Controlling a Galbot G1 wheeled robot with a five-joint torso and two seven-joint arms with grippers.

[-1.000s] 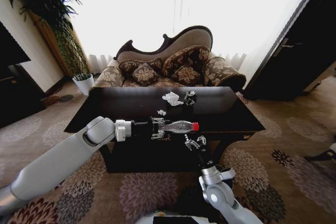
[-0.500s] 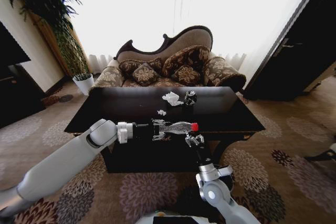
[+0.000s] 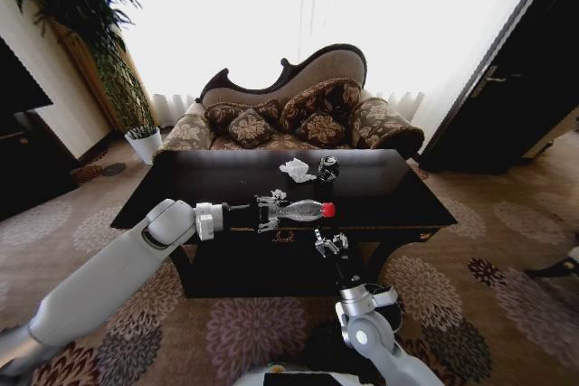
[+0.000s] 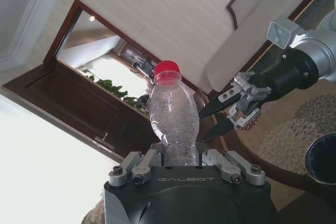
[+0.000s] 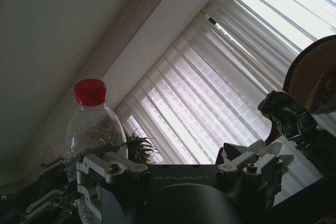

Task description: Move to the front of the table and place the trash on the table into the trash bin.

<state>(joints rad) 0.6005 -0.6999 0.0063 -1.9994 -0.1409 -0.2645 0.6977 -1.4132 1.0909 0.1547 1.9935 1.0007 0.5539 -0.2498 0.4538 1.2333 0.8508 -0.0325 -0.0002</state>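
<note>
Above the table (image 3: 398,189), left claw (image 3: 268,211) grips bottle (image 3: 298,211); right claw (image 3: 331,243) open.

We note the long dark wooden table (image 3: 398,196): glossy, mirror-smooth top. Clear crushed plastic bottle (image 3: 298,211): thin, creased, shiny film beaded with droplets; red cap (image 4: 166,72) is matt ribbed plastic. Left tool (image 3: 269,212): bare metal fingers (image 4: 140,164) on a matt black body. Dark crushed metal can (image 3: 327,169): dented, glossy. White crumpled tissue (image 3: 295,168): soft, matt paper. Patterned sofa (image 3: 298,115): woven cloth.
</note>
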